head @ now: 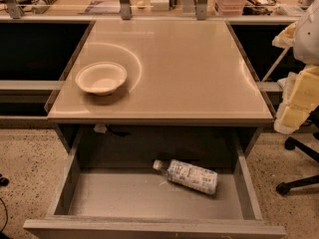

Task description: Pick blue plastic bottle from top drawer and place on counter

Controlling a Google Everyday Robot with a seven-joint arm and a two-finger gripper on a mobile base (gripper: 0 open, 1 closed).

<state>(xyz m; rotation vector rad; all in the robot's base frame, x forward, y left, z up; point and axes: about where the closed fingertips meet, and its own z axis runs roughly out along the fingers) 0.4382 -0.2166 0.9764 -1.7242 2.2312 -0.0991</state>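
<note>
Lying on its side in the open top drawer (pixel 124 198), the blue plastic bottle (pixel 192 176) has its white cap pointing left. It rests on the grey floor of the drawer, just below the front edge of the desk (pixel 189 68). It is a bit nearer the right front corner than the left one. Nothing is touching it. The drawer is pulled out, so that part looks ready. The bottle has not been picked up yet, so lifting it and putting it on the desk are both left to do. The hand (pixel 299 98) seems to be the pale yellow and white shape off the right edge of the desk, well apart from the bottle. The side of the view cuts it off, but it is open. A white bowl (pixel 101 77) sits on the desk near the left front corner. The back of the drawer is dark under the desk and hard to see into. A small pale thing hangs under the front edge near the left corner, and I cannot tell what it is.
</note>
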